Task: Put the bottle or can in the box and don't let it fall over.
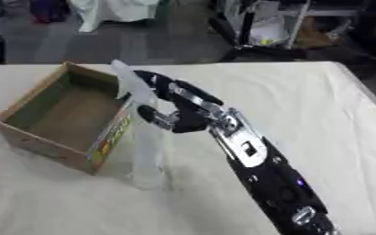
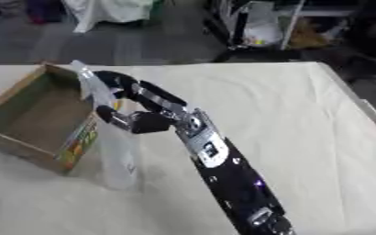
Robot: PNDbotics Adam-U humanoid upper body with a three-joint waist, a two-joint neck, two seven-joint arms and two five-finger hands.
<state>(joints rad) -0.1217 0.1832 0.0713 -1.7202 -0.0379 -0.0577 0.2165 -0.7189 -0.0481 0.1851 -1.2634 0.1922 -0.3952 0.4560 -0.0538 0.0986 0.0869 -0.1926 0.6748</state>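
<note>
Cream cloth covers the table (image 1: pixel 319 119), and beyond its far edge lies a grey floor with dark stands and a pale draped sheet (image 1: pixel 111 11).

Reaching in from the lower right, the right hand (image 1: pixel 175 108) is curled round the upper part of a tall clear bottle (image 1: pixel 147 151), fingers hooked over the side toward the box and the thumb underneath, nearer the camera. Its black arm with silver joints runs back toward the lower right corner.

That bottle is see-through plastic, nearly colourless, long and slim, with a pale whitish top end (image 1: pixel 120 68) that points toward the far rim of the box. Whether its lower end touches the cloth I cannot tell; it shows just outside the near right corner of the box. So the bottle is at the box's right wall, outside it, upright.

Left of the hand sits 1 open cardboard box (image 1: pixel 30 137), brown, with a colourful printed label (image 1: pixel 111 137) on its right outer wall.
</note>
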